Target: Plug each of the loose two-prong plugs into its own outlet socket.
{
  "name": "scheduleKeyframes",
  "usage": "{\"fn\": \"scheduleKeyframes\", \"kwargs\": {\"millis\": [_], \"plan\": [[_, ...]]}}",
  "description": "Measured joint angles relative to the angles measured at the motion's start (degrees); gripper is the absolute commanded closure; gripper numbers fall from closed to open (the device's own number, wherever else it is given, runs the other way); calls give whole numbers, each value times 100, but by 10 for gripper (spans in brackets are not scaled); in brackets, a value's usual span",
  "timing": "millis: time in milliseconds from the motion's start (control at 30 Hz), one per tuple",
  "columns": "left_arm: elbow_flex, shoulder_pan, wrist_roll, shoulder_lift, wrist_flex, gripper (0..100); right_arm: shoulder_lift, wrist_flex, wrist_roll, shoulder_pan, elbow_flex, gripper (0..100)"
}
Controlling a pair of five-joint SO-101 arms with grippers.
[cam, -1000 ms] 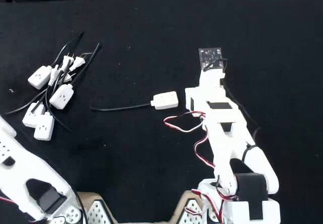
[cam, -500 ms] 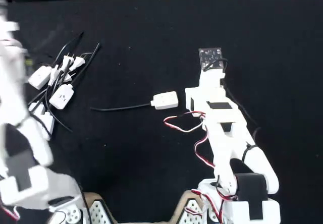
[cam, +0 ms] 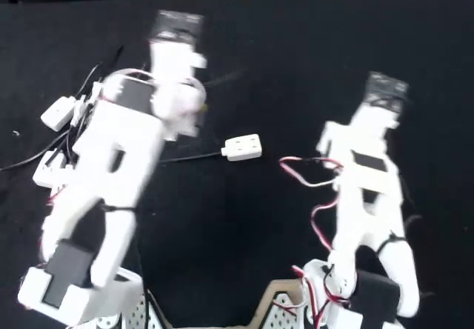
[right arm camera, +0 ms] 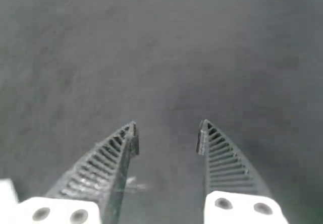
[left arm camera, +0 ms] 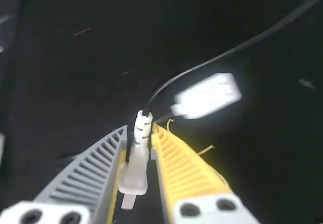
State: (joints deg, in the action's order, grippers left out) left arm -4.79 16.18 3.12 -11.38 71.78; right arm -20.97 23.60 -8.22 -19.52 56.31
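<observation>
The left gripper [left arm camera: 140, 131] is clamped on a white two-prong plug [left arm camera: 135, 164]. The plug lies lengthwise in the channel between the grey finger and the yellow finger, so the ribbed pads bear on its flat sides and resist twisting. A black cord [left arm camera: 166, 85] leaves the plug at the fingertip end and curves away. A short stub shows at the wrist end; whether it is a prong cannot be confirmed.

The target, a white outlet socket [left arm camera: 207, 95], lies on the black table [cam: 415, 62] just beyond the fingertips and to the yellow-finger side. It is apart from the plug.

The left arm [cam: 118, 151] is extended far over the table, with its wrist pitched downward above the area near the socket [cam: 243, 147]. A cluster of further sockets and plugs [cam: 59, 112] lies beside this arm, on the side away from the other arm.

The right gripper [right arm camera: 166, 130] has its fingers spread and holds nothing; bare table lies below it. The right arm [cam: 366, 173] is extended forward, well apart from the socket. This pose probably keeps it out of the working area.
</observation>
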Motion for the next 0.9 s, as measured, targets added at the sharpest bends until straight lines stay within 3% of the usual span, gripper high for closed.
{"fn": "scheduleKeyframes", "kwargs": {"millis": [233,400,500,600,700,900], "plan": [[-1284,1635,18,0,-1723,970,-246,1011,431,-1433,-352,807],[-2409,2040,18,0,-2927,959,-695,1732,923,-2119,-352,807],[-2848,2066,18,0,-3473,841,-1002,2031,1125,-2242,-352,807],[-2989,2066,18,0,-3587,735,-1275,2347,1222,-2251,-352,807],[-2998,2066,62,-62,-3393,734,-1495,2541,1231,-2251,-352,807],[-2664,1415,70,-501,-1943,734,-1776,2593,1231,-2207,-343,807]]}}
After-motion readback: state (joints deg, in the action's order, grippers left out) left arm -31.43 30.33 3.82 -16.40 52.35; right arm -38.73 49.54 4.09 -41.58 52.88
